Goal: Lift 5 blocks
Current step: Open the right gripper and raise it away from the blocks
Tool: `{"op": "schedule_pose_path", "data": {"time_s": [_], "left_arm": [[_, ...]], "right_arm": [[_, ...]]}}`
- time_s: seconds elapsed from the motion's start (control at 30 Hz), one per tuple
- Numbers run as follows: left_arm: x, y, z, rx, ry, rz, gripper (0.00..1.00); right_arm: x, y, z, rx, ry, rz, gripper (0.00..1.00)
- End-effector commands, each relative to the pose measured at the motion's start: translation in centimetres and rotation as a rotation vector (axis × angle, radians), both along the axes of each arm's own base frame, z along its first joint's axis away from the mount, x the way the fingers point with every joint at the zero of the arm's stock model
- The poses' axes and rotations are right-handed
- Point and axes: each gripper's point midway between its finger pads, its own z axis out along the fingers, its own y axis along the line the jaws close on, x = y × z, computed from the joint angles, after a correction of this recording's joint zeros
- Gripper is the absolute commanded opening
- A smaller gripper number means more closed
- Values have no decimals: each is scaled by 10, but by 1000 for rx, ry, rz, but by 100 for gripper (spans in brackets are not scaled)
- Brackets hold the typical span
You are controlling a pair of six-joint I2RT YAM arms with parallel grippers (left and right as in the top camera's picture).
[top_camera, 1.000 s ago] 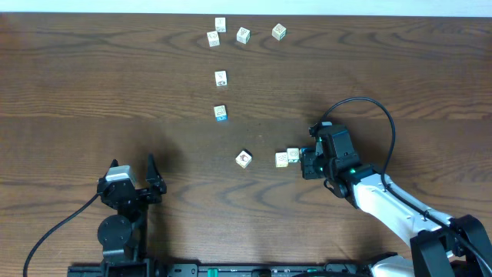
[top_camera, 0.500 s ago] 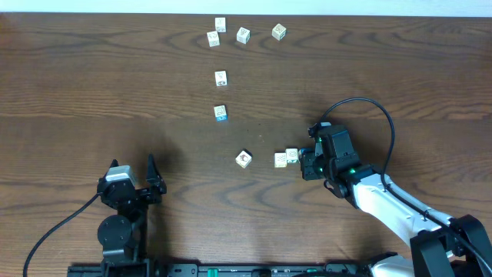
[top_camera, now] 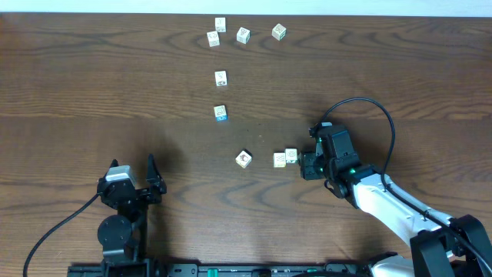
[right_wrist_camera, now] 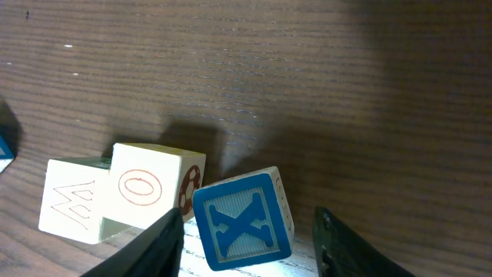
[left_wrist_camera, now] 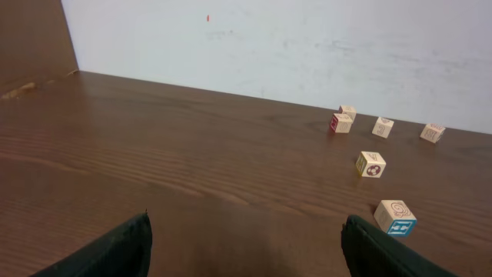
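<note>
Straddling a tilted cream cube with a bright blue X face [right_wrist_camera: 238, 229], the right claw [right_wrist_camera: 247, 218] stands spread, with a sliver of gap on each side, gripping nothing. That cube sits on the dark brown wooden counter [right_wrist_camera: 307, 77], just beside a cream cube printed with a red O [right_wrist_camera: 150, 188] and a cream cube with a faint M [right_wrist_camera: 73, 201]. The left claw [left_wrist_camera: 246, 223] hangs spread wide and empty above the counter. A light-blue-edged cream cube [top_camera: 221, 113] lies well apart from the three.
</note>
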Motion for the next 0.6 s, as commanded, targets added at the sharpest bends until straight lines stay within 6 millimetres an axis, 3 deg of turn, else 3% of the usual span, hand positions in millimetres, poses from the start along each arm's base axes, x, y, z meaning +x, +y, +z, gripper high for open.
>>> {"op": "schedule_pose_path", "data": {"time_s": [0.0, 0.27, 0.37, 0.43, 0.47, 0.57], "left_arm": [[-1, 2, -17, -7, 50, 13, 79], [-1, 2, -17, -7, 50, 13, 79], [-1, 2, -17, -7, 50, 13, 79], [-1, 2, -17, -7, 50, 14, 79], [-1, 2, -17, -7, 50, 13, 79], [-1, 2, -17, -7, 50, 13, 79]], "right_arm": [[10, 1, 16, 11, -42, -11, 52], [26, -14, 68, -97, -106, -32, 49], [31, -12, 85, -94, -114, -30, 36], [33, -5, 94, -75, -120, 5, 45], [36, 4, 100, -45, -134, 47, 70], [45, 10, 105, -33, -162, 56, 86]]}}
